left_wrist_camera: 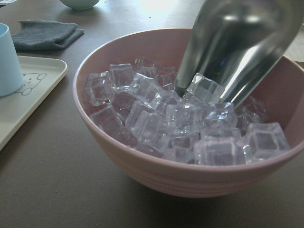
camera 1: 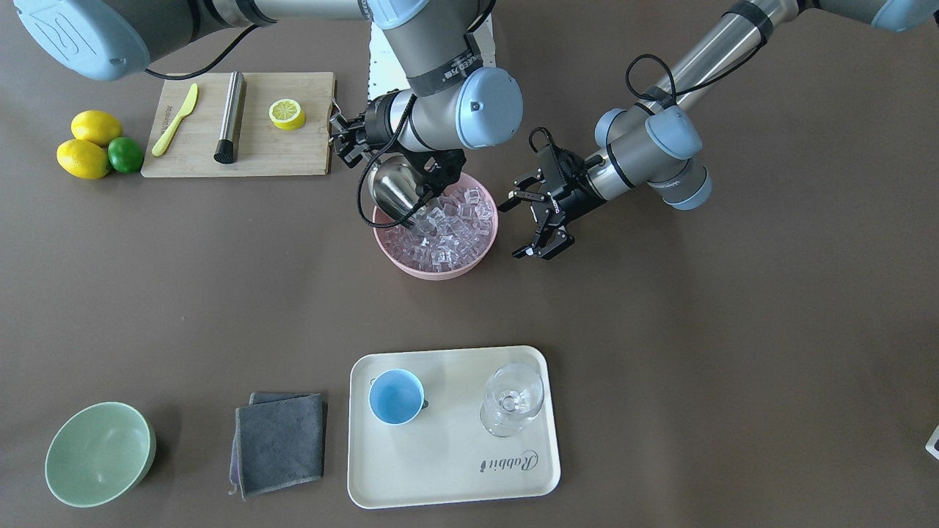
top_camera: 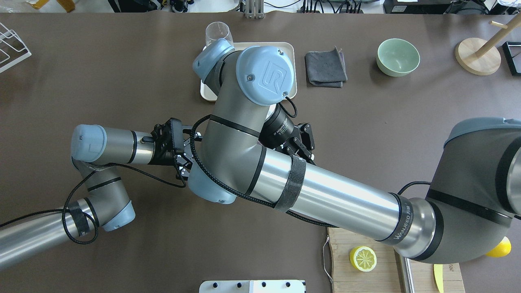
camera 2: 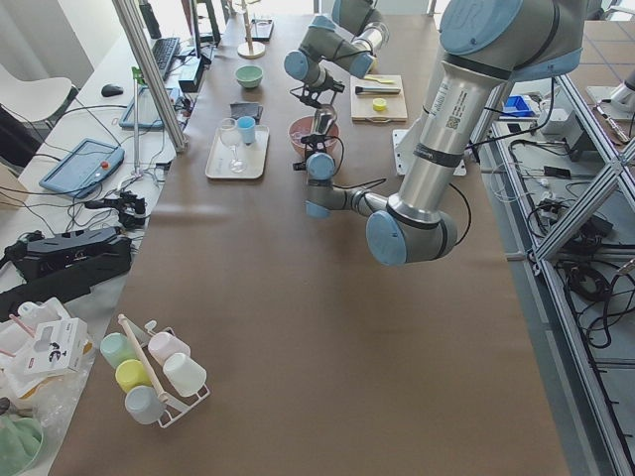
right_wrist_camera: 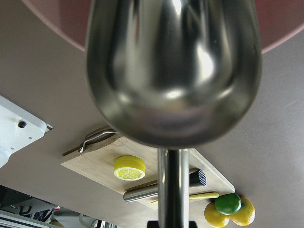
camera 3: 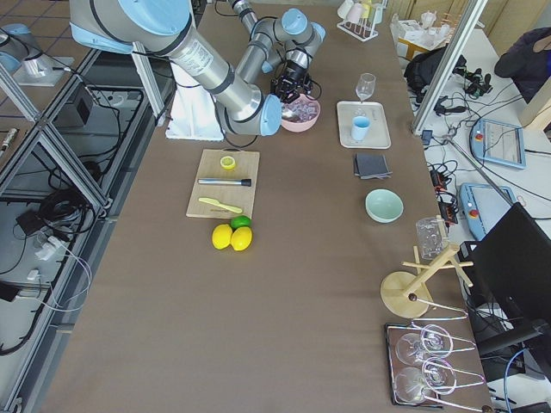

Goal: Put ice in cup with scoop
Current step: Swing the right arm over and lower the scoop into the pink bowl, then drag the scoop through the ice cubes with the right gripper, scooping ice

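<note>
Scooping wants depth: right fingers [camera 1: 342, 141] pinch the shiny steel scoop [camera 1: 391, 189], lip among clear ice cubes [camera 1: 455, 227] in the pink bowl [camera 1: 440, 271]; push under, then level. Left fingers [camera 1: 543, 249] spread beside it. Light-blue cup [camera 1: 396, 396] waits far off on cream tray [camera 1: 455, 462].
</note>
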